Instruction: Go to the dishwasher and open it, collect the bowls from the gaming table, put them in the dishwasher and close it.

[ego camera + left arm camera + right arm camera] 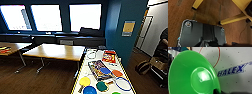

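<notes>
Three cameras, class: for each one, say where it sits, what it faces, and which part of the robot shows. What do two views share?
Head view: high up, looking down on the gaming table with bowls.
Left wrist view: on the left arm, facing the wooden floor and table legs; the robot's dark plate shows.
Right wrist view: on the right arm, close above a green bowl.
Shared: head and right wrist views both see the white tabletop.

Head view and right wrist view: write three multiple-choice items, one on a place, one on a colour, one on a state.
1. The yellow bowl sits on:
A. the gaming table
B. a wooden table
C. the floor

2. The bowl close up in the right wrist view is:
A. orange
B. green
C. blue

3. That green bowl is:
A. filled with food
B. cracked in half
C. empty

Key: A, it lies on the white top with the yellow-and-black edge; B, its whole inside is bright green; C, its glossy bottom is bare.
</notes>
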{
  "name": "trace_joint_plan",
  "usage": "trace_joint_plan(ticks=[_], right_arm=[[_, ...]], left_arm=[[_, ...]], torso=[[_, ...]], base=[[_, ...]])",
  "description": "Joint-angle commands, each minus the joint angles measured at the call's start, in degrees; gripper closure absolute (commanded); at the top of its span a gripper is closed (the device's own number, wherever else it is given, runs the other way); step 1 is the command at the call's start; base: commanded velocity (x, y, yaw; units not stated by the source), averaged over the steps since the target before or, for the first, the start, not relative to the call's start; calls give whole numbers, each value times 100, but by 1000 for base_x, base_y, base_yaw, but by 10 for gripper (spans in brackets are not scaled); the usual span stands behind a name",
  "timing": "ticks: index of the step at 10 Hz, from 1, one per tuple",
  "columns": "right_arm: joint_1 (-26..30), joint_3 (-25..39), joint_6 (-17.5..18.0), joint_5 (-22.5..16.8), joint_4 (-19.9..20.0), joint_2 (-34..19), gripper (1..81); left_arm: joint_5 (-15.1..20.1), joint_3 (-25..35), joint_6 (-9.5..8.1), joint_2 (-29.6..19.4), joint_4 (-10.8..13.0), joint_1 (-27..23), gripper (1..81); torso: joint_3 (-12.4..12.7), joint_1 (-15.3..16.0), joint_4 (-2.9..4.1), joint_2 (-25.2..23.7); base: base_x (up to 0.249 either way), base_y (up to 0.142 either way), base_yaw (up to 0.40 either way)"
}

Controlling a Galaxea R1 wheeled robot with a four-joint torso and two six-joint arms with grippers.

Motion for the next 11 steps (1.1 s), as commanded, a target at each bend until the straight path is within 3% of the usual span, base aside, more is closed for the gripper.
trace_joint_plan(ticks=[1, 6, 8, 11], right_arm=[[542, -609, -54, -661, 22, 85, 811], [717, -120, -150, -970, 418, -327, 811], [893, 815, -142, -838, 409, -874, 811], [859, 2926, -142, 161, 313, -2127, 811]], left_arm=[[239, 112, -52, -234, 35, -281, 10], [239, 76, -52, -155, 70, -281, 10], [230, 138, -52, -163, 106, -281, 10], [212, 688, -43, -382, 114, -464, 10]], torso=[[0, 0, 0, 0], [0, 0, 0, 0], [0, 0, 0, 0], [0, 0, 0, 0]], base=[[0, 0, 0], [0, 0, 0], [0, 0, 0], [0, 0, 0]])
